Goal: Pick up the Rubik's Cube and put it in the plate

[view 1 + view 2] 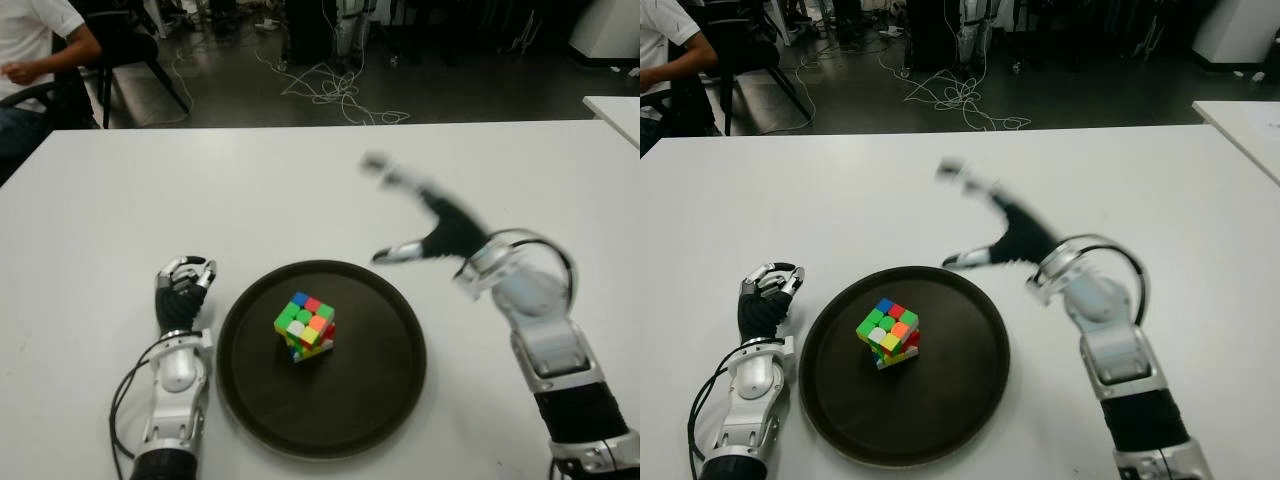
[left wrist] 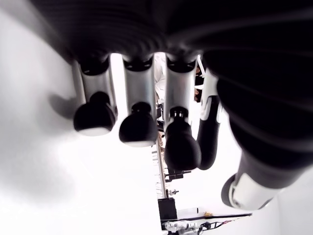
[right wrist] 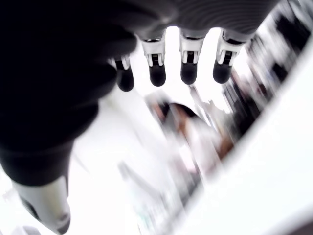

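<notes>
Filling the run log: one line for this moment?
cube: in plate | right hand: open, above table | left hand: curled, beside plate

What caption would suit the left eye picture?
Rubik's Cube sits in the dark plate; open right hand beyond its rim, left hand beside it.

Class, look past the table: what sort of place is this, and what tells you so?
Probably a robotics lab or workshop: loose cables trail across a dark floor, equipment stands behind, and a person sits beside the white table.

Rubik's Cube (image 1: pixel 305 325): multicoloured, tilted | inside round dark plate (image 1: pixel 385 400), near centre
</notes>
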`<act>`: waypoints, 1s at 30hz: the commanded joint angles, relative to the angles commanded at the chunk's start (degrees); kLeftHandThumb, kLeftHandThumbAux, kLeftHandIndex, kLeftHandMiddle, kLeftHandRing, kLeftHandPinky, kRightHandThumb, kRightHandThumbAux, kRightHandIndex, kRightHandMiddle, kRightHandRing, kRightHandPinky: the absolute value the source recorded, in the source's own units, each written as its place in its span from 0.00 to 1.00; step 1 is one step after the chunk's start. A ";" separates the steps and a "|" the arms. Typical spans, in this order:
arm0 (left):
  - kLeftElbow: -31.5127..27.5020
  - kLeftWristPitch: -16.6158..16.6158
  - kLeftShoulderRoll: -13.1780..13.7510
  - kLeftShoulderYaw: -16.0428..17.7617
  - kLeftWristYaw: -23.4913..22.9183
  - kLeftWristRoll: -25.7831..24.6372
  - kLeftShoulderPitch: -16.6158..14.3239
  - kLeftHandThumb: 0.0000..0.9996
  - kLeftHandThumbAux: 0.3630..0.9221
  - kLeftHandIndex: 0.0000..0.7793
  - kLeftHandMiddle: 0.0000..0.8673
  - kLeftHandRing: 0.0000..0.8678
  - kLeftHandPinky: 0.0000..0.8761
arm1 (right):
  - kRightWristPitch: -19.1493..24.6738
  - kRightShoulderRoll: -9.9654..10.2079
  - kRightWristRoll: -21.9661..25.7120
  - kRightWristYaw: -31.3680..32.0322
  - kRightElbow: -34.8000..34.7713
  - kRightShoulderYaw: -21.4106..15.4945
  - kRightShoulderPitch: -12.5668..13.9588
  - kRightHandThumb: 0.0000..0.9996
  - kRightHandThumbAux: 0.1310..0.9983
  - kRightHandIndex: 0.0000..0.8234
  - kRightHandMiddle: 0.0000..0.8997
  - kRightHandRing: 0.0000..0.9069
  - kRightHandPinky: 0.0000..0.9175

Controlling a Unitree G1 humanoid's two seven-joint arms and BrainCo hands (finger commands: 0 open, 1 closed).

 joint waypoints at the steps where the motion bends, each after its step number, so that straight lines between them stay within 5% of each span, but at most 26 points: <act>1: 0.06 -0.09 0.07 -0.03 -0.10 0.03 0.01 0.72 0.60 0.57 0.95 0.97 0.96 | -1.76 0.44 -1.17 -2.09 0.27 -0.65 1.39 0.00 0.79 0.00 0.00 0.00 0.00; 6: 0.62 -0.20 0.27 -0.03 0.17 0.31 -0.24 0.72 0.60 0.57 0.95 0.97 0.96 | -4.94 5.12 -6.97 -13.95 3.23 -2.81 1.72 0.00 0.85 0.00 0.00 0.00 0.00; 11: 1.17 -0.05 0.47 0.00 0.53 0.57 -0.49 0.72 0.60 0.57 0.95 0.97 0.96 | -5.75 7.04 -10.53 -21.38 5.34 -3.96 2.08 0.00 0.87 0.00 0.00 0.00 0.00; 30: 0.15 1.40 0.88 -0.17 -0.16 0.83 -0.32 0.72 0.60 0.57 0.94 0.96 0.94 | -6.29 8.07 -20.08 -37.50 8.46 -4.16 2.94 0.00 0.75 0.00 0.00 0.00 0.00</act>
